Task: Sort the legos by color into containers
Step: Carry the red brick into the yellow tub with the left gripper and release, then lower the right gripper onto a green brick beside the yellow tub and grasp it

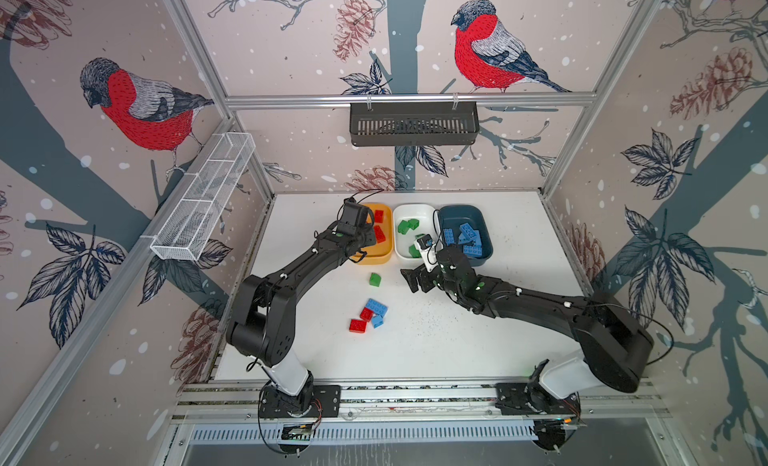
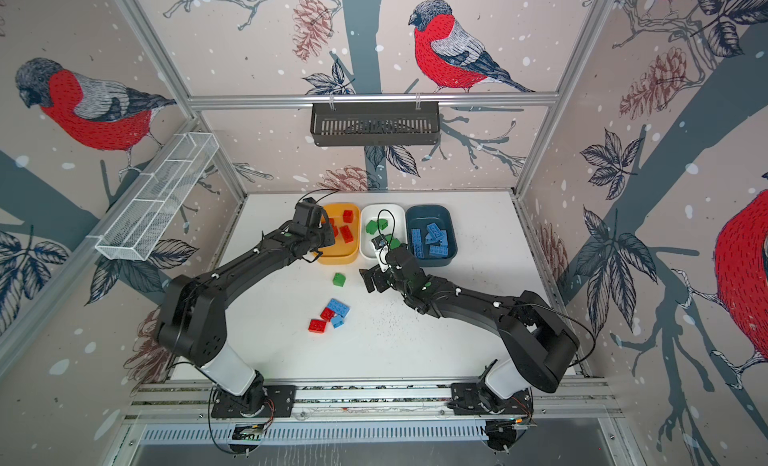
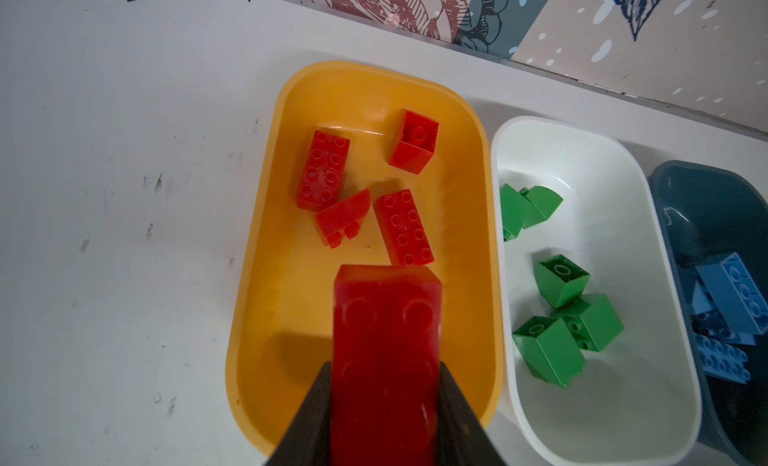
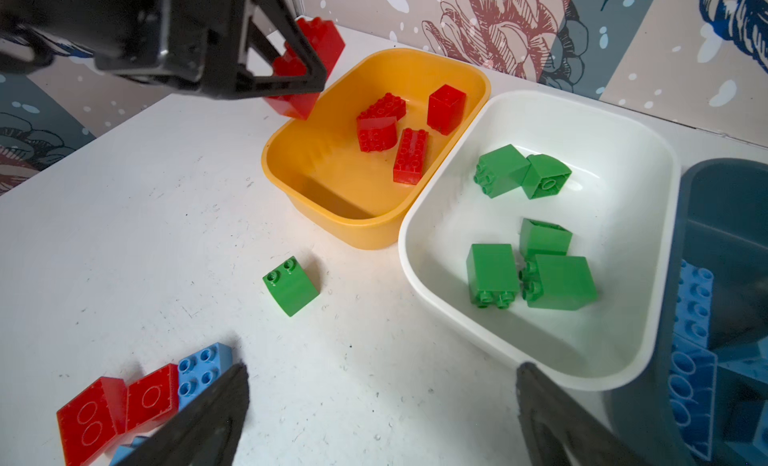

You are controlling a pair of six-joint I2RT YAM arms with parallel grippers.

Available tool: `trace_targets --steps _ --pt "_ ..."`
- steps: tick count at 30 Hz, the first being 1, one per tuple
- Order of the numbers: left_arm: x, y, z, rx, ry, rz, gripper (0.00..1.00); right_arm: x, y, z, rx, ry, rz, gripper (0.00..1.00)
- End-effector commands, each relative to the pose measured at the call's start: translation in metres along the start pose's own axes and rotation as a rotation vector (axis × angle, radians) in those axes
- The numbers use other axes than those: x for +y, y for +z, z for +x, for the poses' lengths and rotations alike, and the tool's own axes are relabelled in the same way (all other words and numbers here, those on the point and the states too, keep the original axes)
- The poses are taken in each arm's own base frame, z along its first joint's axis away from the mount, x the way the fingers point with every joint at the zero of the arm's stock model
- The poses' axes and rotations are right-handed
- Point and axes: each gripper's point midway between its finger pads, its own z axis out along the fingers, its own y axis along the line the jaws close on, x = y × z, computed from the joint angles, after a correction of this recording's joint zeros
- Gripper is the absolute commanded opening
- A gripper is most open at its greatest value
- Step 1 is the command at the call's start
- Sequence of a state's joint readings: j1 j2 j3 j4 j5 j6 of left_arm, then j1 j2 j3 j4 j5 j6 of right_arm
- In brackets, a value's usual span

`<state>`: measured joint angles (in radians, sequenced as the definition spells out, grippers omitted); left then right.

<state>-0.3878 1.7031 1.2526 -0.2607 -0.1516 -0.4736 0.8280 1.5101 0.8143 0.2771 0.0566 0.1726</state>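
A: With the left pincer (image 3: pixel 384 368)?

B: Pinched a long red brick (image 3: pixel 386 314) by its two long sides; hung it above the yellow-orange tub (image 3: pixel 286 301), close to the rim and clear of the four reds (image 3: pixel 322 170) lying inside; judged ready for release, since red belonged there.

A: And with the right pincer (image 4: pixel 382 368)?

B: Spread wide and carried nothing; hovered low over the bench (image 4: pixel 124 193), just in front of the white tub (image 4: pixel 615 218); likely aimed toward the loose green brick (image 4: pixel 291 285) nearby, or the small clump further out.

A: Sorted how far?

B: Found five greens (image 4: pixel 492 272) in the white tub and a heap of light blues (image 4: pixel 694 301) in the dark teal tub (image 4: pixel 727 202); counted on the bench that one green, plus two red bricks (image 4: pixel 91 418) and two blue bricks (image 4: pixel 203 368) touching in a clump; guessed at most of the job done.

A: Why gripped across the sides?

B: Probably to hang the brick lengthwise and let it drop flat; worth opening only once well inside the wall, so as not to bounce it off the rim.
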Motion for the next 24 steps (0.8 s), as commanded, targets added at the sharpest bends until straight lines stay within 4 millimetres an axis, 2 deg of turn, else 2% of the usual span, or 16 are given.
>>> trace_targets --steps 1,9,12,14,16,24 --pt "0.013 0.013 0.01 0.073 0.053 -0.082 0.25 0.006 0.002 -0.006 -0.017 -0.033 -0.014 0.99" --pt "0.003 0.051 0.028 0.177 0.066 -0.053 0.3 0.027 0.012 0.002 0.016 -0.086 -0.081 1.0" --pt "0.003 0.057 0.029 0.2 0.058 -0.054 0.44 0.038 0.016 0.005 0.032 -0.103 -0.134 0.98" --pt "0.0 0.055 0.025 0.191 0.05 -0.038 0.56 0.045 0.019 0.008 0.043 -0.115 -0.164 0.98" --pt "-0.002 0.051 0.022 0.179 0.042 -0.019 0.63 0.05 0.023 0.013 0.056 -0.128 -0.186 0.97" --pt "0.007 0.018 0.001 0.096 -0.063 0.055 0.78 0.066 0.047 0.032 0.112 -0.227 -0.268 0.88"
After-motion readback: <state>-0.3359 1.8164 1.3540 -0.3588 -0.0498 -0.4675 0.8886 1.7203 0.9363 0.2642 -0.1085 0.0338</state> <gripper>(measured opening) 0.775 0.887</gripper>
